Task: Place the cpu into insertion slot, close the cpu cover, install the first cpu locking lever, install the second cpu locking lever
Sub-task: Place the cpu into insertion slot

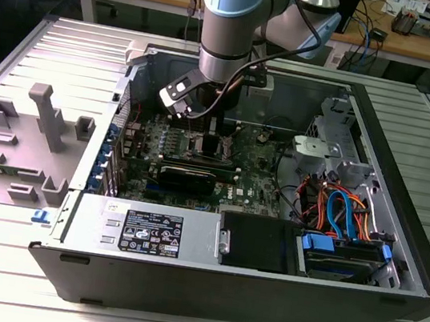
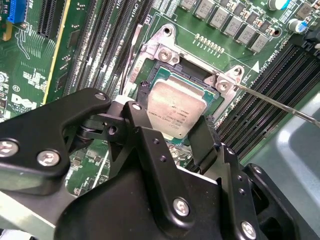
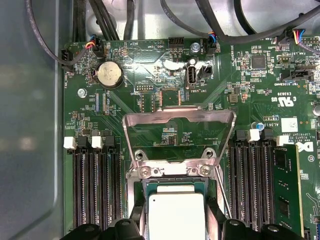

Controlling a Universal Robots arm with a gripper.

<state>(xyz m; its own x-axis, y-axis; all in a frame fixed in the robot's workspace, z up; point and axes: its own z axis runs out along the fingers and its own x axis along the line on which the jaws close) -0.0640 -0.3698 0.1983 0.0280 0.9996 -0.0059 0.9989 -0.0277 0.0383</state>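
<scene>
Inside the computer case [image 1: 179, 289], the gripper [image 2: 170, 125] pinches the cpu [image 2: 175, 107] over the insertion slot [image 2: 194, 70]; seating it likely demands square alignment.

Silver-topped cpu [image 2: 176, 107] level at dark insertion slot [image 2: 189, 71], silver windowed cpu cover [image 3: 180, 116] swung open

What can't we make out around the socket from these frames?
1. Whether the cpu is seated in the insertion slot: in the second wrist view the gripper, jaws shut on it, covers its near edge.
2. First wrist view: the picture edge cuts the cpu off.
3. Exterior view: the arm stands over the slot.
</scene>
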